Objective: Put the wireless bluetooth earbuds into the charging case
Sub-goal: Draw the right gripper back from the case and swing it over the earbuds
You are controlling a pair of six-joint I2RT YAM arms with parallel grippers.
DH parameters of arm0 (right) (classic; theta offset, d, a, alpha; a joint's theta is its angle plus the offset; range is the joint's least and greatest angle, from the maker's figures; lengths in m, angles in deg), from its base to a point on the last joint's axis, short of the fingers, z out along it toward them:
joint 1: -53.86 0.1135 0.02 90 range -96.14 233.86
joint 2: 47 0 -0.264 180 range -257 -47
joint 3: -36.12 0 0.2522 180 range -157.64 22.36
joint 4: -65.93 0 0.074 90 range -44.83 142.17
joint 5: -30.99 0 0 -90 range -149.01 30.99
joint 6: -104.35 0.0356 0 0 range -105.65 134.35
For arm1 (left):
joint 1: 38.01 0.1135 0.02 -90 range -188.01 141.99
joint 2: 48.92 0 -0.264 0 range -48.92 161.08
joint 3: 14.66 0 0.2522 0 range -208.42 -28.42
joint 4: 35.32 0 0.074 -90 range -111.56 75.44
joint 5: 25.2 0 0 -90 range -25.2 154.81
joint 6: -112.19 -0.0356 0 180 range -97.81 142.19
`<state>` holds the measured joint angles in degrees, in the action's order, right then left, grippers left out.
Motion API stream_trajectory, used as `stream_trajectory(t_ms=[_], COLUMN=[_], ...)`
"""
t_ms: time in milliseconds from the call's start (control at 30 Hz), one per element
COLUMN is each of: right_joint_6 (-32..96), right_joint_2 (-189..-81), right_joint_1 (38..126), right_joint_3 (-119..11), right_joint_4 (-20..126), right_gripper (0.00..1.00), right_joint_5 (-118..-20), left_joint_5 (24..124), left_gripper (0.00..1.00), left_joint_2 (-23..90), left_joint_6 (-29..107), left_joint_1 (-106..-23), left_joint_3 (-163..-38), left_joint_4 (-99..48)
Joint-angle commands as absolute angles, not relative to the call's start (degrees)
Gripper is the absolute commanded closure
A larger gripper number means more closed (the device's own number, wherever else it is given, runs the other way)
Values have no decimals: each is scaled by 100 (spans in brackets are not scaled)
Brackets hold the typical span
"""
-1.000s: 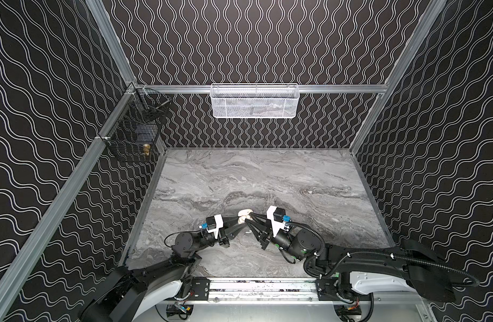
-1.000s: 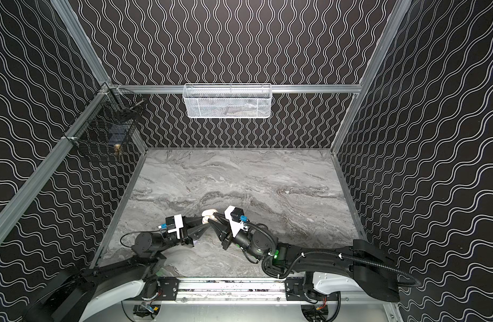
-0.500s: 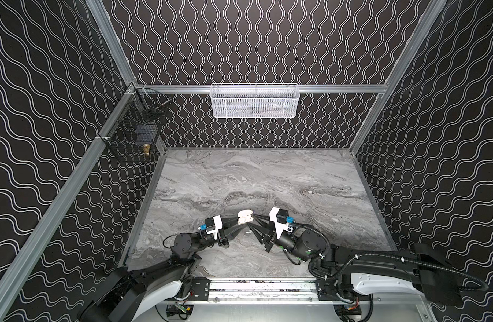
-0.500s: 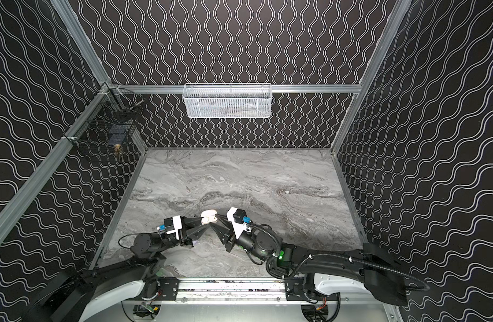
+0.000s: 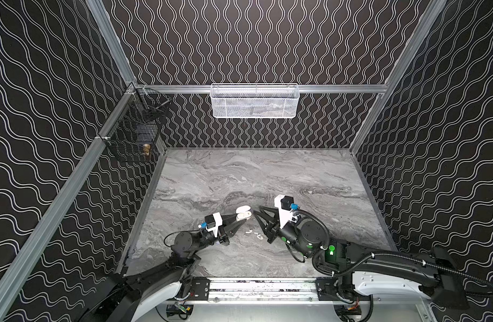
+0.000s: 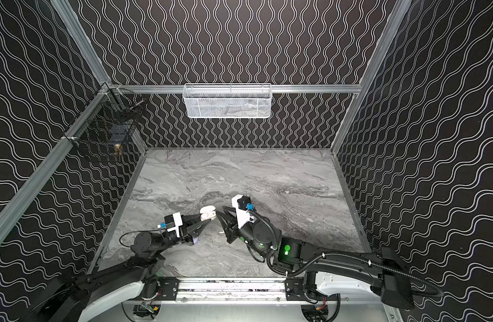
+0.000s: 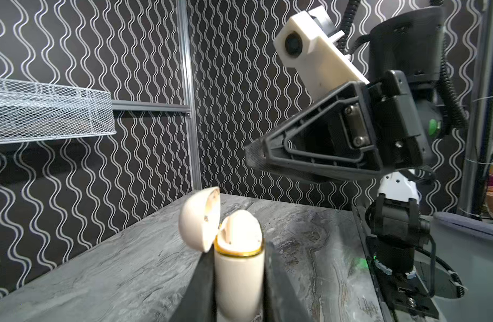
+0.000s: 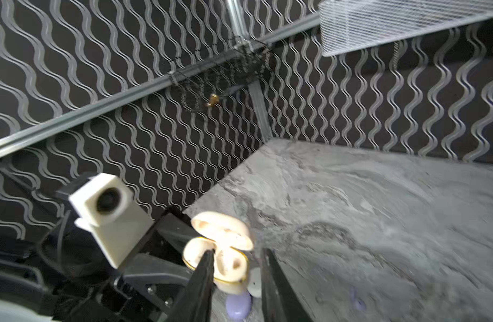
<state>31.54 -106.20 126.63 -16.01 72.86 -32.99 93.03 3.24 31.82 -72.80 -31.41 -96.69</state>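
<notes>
1. Left gripper (image 5: 243,219) is clamped on the cream charging case (image 7: 238,276), one finger on each side of its lower body. The case is held up off the marble table (image 5: 267,172). Its lid (image 7: 196,220) is swung open and the mouth is unobstructed
2. Right gripper (image 5: 257,210) hangs just beside the open case with its jaws part way apart; nothing shows between them
3. White earbuds (image 5: 258,236) lie loose on the table between the two grippers, close together, near the case but apart from it. In the right wrist view a lavender earbud (image 8: 356,302), blurred, lies farther off, and a lavender case (image 8: 238,305) sits under the raised one. Cannot tell whether either well of the cream case is already filled
4. Handling, earbuds (judgement): tiny, very light, hard glossy plastic, rounded all over. They are likely to skid or pop out from between flat pads. Best hold is across the stem, where the sides run most nearly parallel, closing gently. They lie so low that the fingertips must come almost to the marble
5. Handling, case (judgement): light, rigid, smooth shell. The low side grip suits it, since it leaves the wells free. The open lid and its hinge look like the fragile part, so approach from the side away from the lid
</notes>
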Motion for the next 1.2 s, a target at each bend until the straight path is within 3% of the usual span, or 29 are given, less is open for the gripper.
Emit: stream_trajectory(t_ms=[0,233,400,667,1167], right_joint_6=[4045,5158,5902,6060,6436], right_joint_2=[-10611,-11274,-12462,-13722,-14450], right_joint_1=[12663,12664,12665,12659,12514], right_joint_3=[-1445,-910,-1395,-2139,-2387], right_joint_4=[5854,5504,4805,4323,3843], right_gripper=[68,64,64,58,58], right_joint_5=[-2875,-3222,-3101,-2882,-2658], left_joint_5=[8786,8252,8191,8151,8194], left_gripper=[100,100,100,100,100], left_joint_2=[213,-107,-331,-303,-329], left_joint_6=[2997,2918,2883,2875,2872], left_joint_1=[-7274,-7274,-7281,-7275,-7275], left_joint_3=[-3124,-3171,-3185,-3169,-3188], left_joint_4=[-9302,-8604,-8352,-8423,-8360])
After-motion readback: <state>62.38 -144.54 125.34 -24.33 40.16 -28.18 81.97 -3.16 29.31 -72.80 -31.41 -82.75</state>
